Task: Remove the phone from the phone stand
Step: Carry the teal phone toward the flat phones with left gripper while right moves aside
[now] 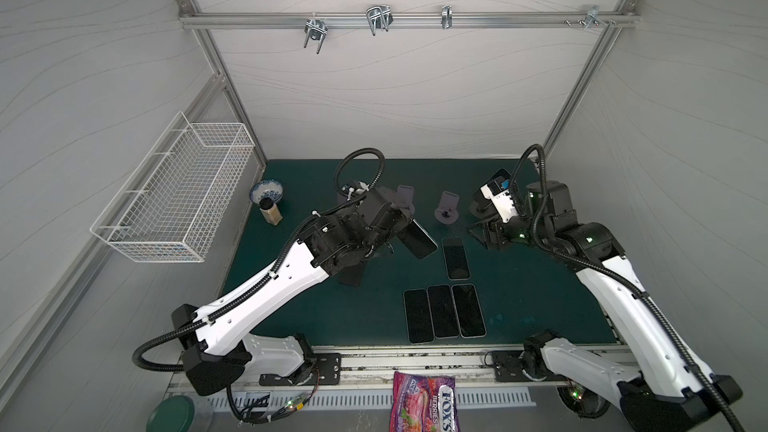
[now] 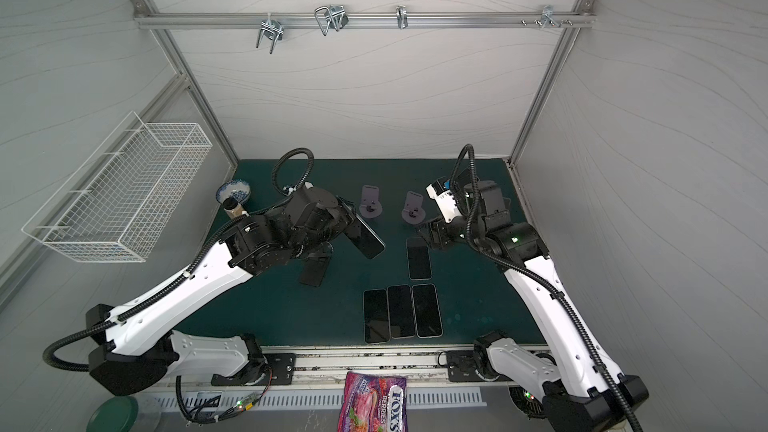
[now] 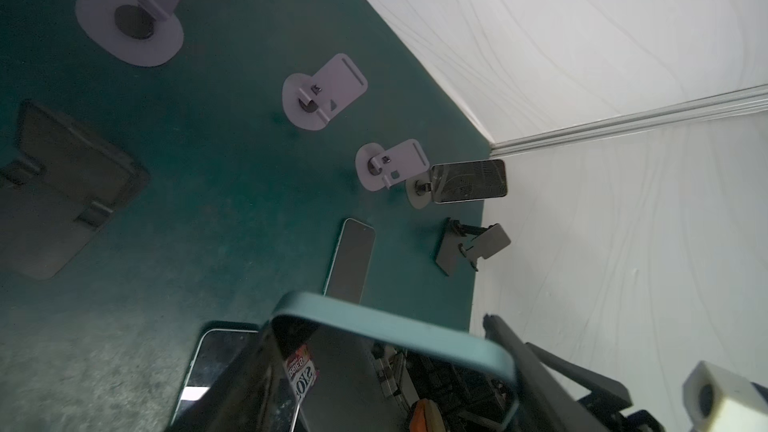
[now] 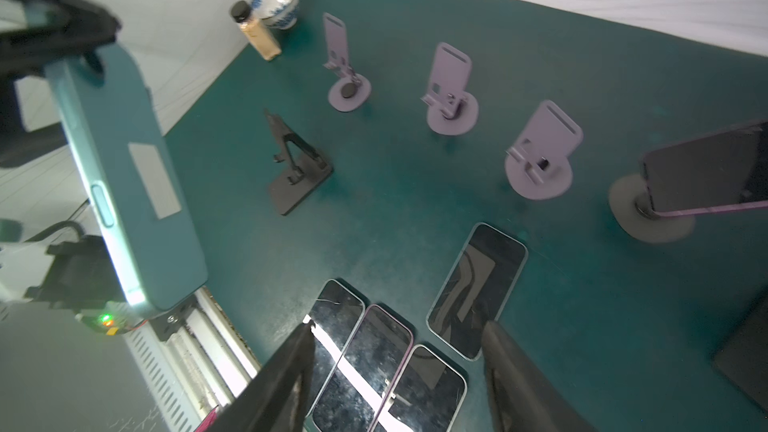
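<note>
My left gripper (image 1: 402,218) is shut on a teal-edged phone (image 1: 419,239), which it holds tilted above the green mat, clear of every stand. That phone fills the near part of the left wrist view (image 3: 395,326) and shows in the right wrist view (image 4: 129,184). Behind it stand three empty purple phone stands (image 2: 370,203) (image 2: 413,207), and an empty black stand (image 4: 295,168) lies under the left arm. A purple phone (image 4: 706,172) rests on a grey stand (image 4: 648,222) at the right. My right gripper (image 4: 399,367) hangs open and empty above phones lying flat.
Three phones (image 1: 444,315) lie side by side near the front edge, and a fourth (image 1: 455,257) lies just behind them. A blue-patterned bowl (image 1: 267,192) and a small bottle (image 1: 271,211) stand at the back left. A wire basket (image 1: 178,197) hangs on the left wall.
</note>
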{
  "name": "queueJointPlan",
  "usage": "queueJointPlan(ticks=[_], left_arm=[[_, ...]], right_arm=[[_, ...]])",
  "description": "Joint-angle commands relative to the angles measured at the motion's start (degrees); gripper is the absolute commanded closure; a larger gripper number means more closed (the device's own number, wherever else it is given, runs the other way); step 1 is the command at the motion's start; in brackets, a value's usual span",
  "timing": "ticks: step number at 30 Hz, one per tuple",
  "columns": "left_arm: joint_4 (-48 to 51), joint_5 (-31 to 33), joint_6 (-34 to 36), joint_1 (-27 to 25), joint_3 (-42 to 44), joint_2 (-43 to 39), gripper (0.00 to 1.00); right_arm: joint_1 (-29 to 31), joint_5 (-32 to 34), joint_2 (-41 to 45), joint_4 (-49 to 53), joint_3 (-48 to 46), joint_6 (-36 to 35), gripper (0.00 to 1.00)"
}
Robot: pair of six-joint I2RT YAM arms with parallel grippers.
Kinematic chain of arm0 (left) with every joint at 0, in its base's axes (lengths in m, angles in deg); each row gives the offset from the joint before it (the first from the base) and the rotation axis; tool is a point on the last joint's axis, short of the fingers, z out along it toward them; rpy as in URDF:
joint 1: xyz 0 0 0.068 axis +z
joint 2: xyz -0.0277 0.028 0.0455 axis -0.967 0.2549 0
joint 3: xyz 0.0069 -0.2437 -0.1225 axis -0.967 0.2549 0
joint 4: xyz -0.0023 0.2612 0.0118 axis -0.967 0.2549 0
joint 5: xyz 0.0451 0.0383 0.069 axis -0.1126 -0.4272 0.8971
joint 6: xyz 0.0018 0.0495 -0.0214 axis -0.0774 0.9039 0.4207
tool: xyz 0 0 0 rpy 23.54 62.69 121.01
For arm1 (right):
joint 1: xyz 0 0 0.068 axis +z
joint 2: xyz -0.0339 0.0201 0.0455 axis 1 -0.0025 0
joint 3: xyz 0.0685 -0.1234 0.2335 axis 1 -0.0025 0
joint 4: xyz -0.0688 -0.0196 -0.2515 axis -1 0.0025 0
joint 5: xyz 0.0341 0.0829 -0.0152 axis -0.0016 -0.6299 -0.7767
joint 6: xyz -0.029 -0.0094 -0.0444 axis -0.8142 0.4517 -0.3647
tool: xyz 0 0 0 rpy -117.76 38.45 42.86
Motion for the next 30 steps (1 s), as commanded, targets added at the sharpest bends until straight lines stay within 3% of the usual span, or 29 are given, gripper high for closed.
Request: queueJointPlan(ticks=[1,19,24,30], left_arm=[[0.4,-0.8,1.2,-0.1,-0.1,-0.2,0.37],[2.7,-11.5,9.5,0.0,0.9,6.9,0.37],[6.7,-19.4,16.1,2.0,-2.8,11.8,0.37],[11.7,-22.2,23.2,3.8,-8.4,16.1,0.37]], right_arm=[[-2.6,-1.1,1.1,2.5,-1.0,-1.5,0.35],[-2.8,0.6,5.2,1.2,-4.1,-2.1,0.34],[-2.5,1.3,7.1,0.3,-5.5,-2.2,0.34],[1.0,6.4,9.0,1.6,-6.2,-4.2,0.34]])
